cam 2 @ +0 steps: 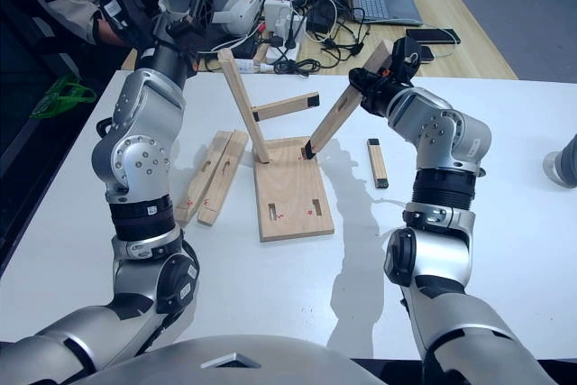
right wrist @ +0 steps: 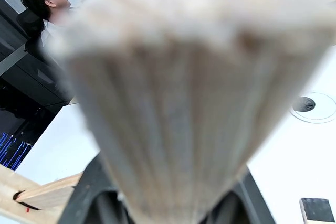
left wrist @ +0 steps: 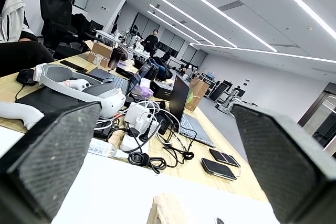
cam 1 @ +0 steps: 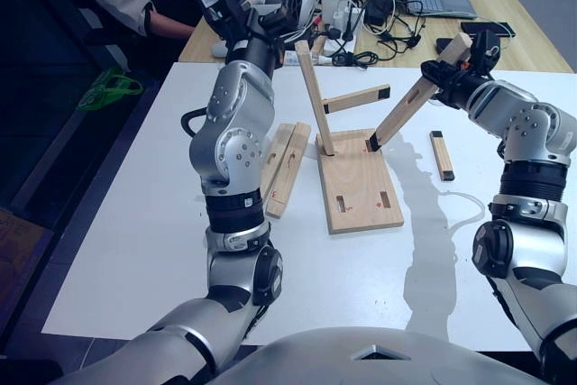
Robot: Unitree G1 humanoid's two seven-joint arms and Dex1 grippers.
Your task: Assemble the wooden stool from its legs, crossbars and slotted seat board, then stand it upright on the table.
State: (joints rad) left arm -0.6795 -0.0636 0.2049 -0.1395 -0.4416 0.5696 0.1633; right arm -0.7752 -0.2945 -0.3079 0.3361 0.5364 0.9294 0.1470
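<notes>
On the white desk (cam 1: 135,223), far left, two pale wooden legs (cam 1: 287,167) lie side by side, just beside the flat slotted wooden seat board (cam 1: 361,197). The L pincer (left wrist: 168,156) hangs open above the top end of the upright pale wooden leg (cam 1: 314,96), gripping nothing. That leg stands at the board's far-left slot, leaning a bit, w/ a black-tipped wooden crossbar (cam 1: 356,98) sticking out of it toward the right.

The crux is the slanted wooden leg w/ black foot (cam 1: 401,110). Its foot sits at the board's far-right slot (can't tell if it's seated), and its long axis runs up and away to the right. The R pincer (cam 1: 448,68) is clamped round its upper end, so the R arm is plainly the nearer one. To my eye the leg needs tipping upright toward the crossbar's free end, which is near but apart from it and could foul.

Further right, a short loose black-tipped wooden crossbar (cam 1: 442,155) lies on the desk, apart from the board.
</notes>
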